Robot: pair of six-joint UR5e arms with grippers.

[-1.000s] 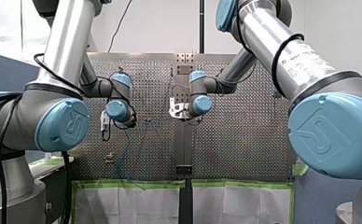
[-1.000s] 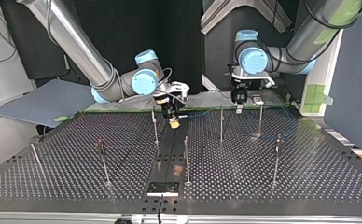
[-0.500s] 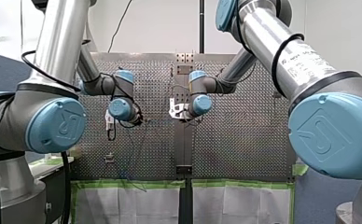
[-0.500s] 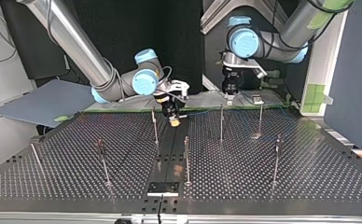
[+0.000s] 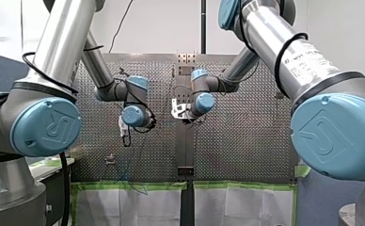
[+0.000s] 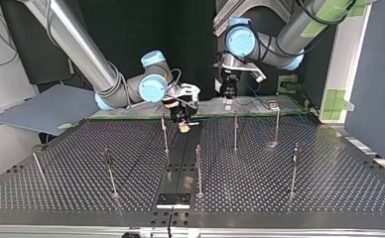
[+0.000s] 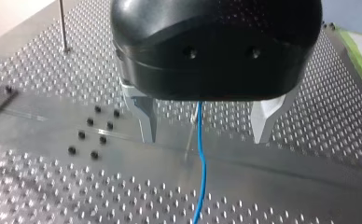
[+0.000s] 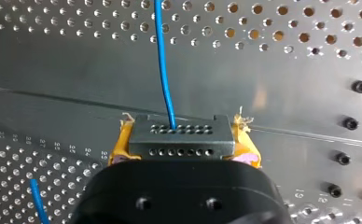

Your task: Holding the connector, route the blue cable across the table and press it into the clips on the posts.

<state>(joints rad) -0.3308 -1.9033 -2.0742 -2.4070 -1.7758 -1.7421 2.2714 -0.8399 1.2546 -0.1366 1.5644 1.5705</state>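
Right wrist view: my right gripper (image 8: 181, 145) squeezes the connector (image 8: 179, 136) tight, close in front of the upright panel. The blue cable (image 8: 163, 60) runs out and hangs loose inside my left gripper (image 7: 203, 134), which is spread wide. Unless it closes, I think the cable could slide out and miss the posts (image 6: 235, 130).

Thin posts (image 6: 199, 171) dot table (image 6: 329, 188); open lanes between.

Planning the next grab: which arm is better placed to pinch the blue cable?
Probably left. My left gripper is open, the cable running between its fingers in its wrist view; my right gripper is busy, shut on the connector.
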